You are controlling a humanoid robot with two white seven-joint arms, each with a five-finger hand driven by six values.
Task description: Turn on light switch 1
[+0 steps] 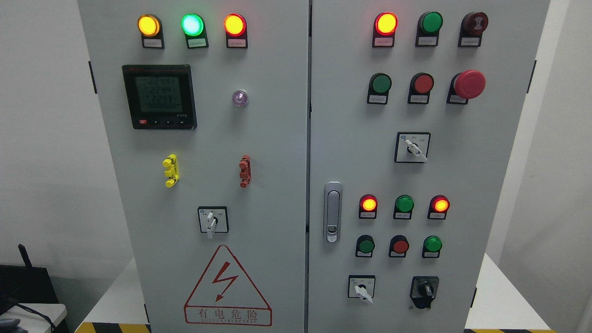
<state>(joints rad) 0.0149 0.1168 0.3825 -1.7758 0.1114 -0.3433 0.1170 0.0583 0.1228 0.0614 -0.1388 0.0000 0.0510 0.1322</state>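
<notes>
- Cabinet (pixel 277 138): pale grey painted sheet metal, smooth and matte, two flat doors w/ a vertical seam down the centre; fills most of the frame.
- Top left: three round domed lamps, all lit – amber lamp (pixel 149 25), green lamp (pixel 192 24), red lamp (pixel 234 24) – each on a black holder w/ a small label plate.
- Below them: square black meter (pixel 159 96) w/ a greyish LCD; digits too blurred to read. To its right, a small clear round lens (pixel 239 98).
- Mid left door: yellow plastic clip (pixel 170 170) and red plastic clip (pixel 244 171), both upright.
- Light switch 1: labels too small, can't tell which it is. Candidates are the rotary switches on square black-edged plates: left-door switch (pixel 212 220), white lever pointing down; upper-right switch (pixel 412 147); lower-right switch (pixel 361 287); black knob switch (pixel 424 290) at bottom right.
- Right door: glossy red mushroom button (pixel 469 84) at upper right; silver oblong handle (pixel 332 212) by the seam.
- Bottom left door: red-edged triangular sticker (pixel 227 286) w/ a lightning bolt.
- Hands: neither is in frame, so can't tell how open they are or what they hold.
</notes>
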